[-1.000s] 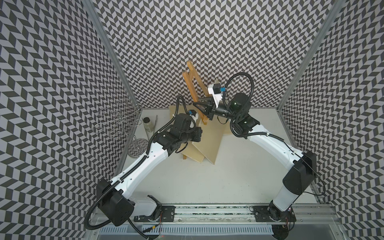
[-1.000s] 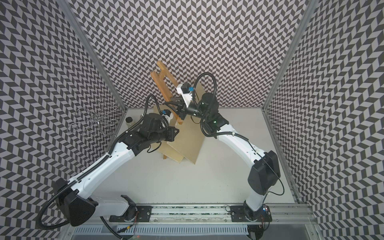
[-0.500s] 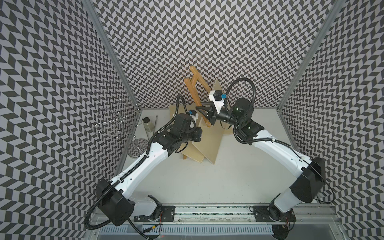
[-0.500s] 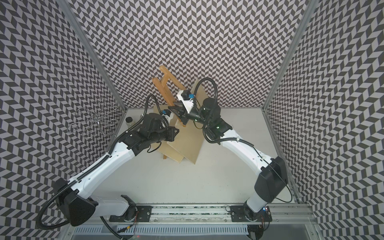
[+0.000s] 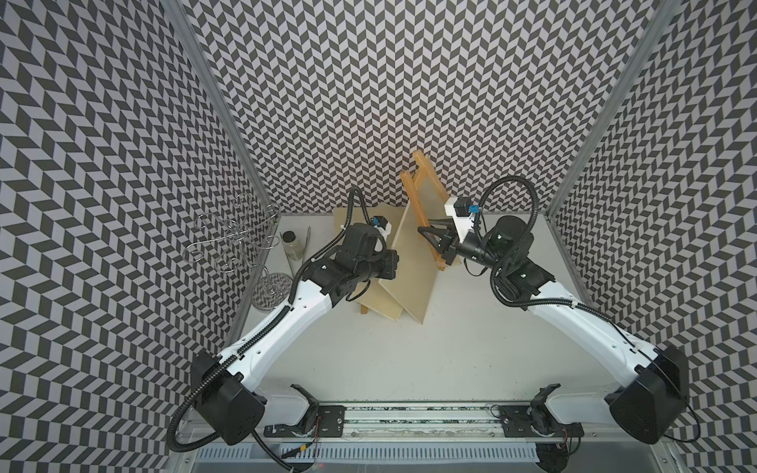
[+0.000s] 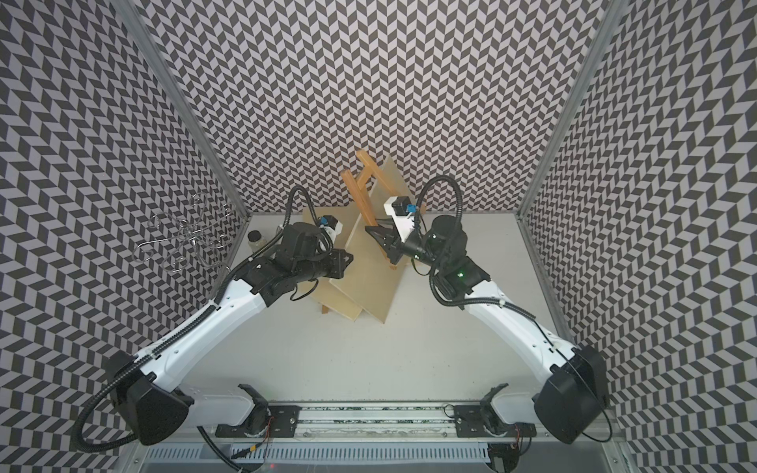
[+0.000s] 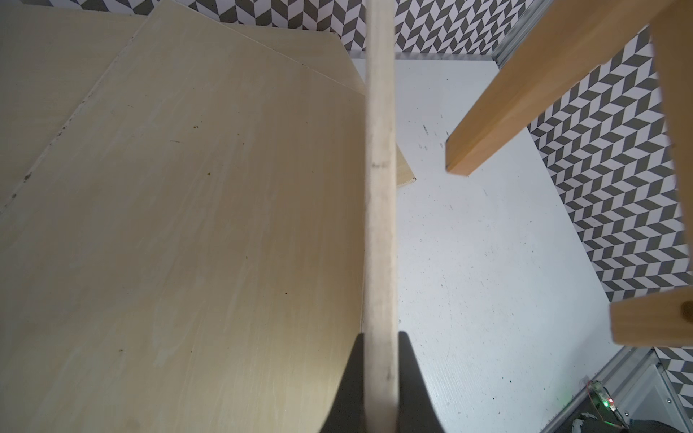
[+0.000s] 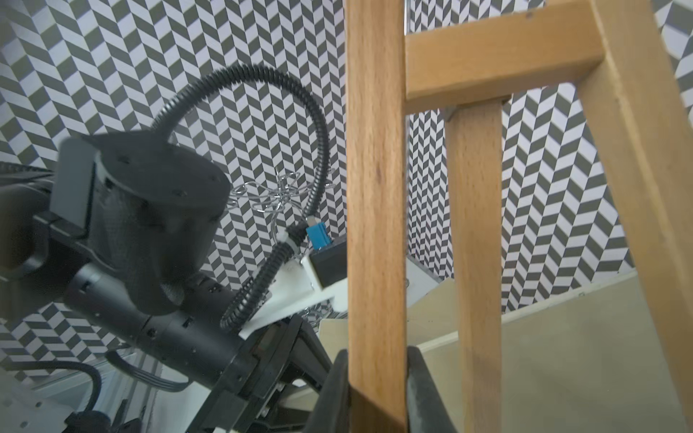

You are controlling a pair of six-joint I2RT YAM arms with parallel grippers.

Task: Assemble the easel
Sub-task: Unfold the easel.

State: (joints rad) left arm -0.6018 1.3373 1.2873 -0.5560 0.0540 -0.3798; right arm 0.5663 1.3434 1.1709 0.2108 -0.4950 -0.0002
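We judge the step in hand to be bringing the 2 main parts together. The right gripper [image 8: 377, 378] is clamped tight around 1 leg of the wooden easel frame [image 5: 414, 204], near that leg's middle. It holds the frame tilted in the air above the back of the table [image 5: 409, 368], with the frame's top towards the rear wall. A hinged rear strut [image 8: 474, 225] hangs under the crossbar. The left gripper [image 7: 380, 360] is nearly closed, pinching the thin edge of a pale board [image 7: 379, 168] and holding it on edge just beside the frame. More pale boards [image 5: 383, 305] lie flat beneath it.

Next, we think the frame needs to stand on its feet with the strut swung out behind. Only then can the board go against its front. That calls for lowering the frame squarely, since a grip on 1 leg lets it twist, and for keeping the board clear of the free leg end.

The only container is 1 glass jar [image 5: 292, 245] by the left wall. We cannot tell its contents. A wire stand [image 5: 233, 241] beside it carries nothing.
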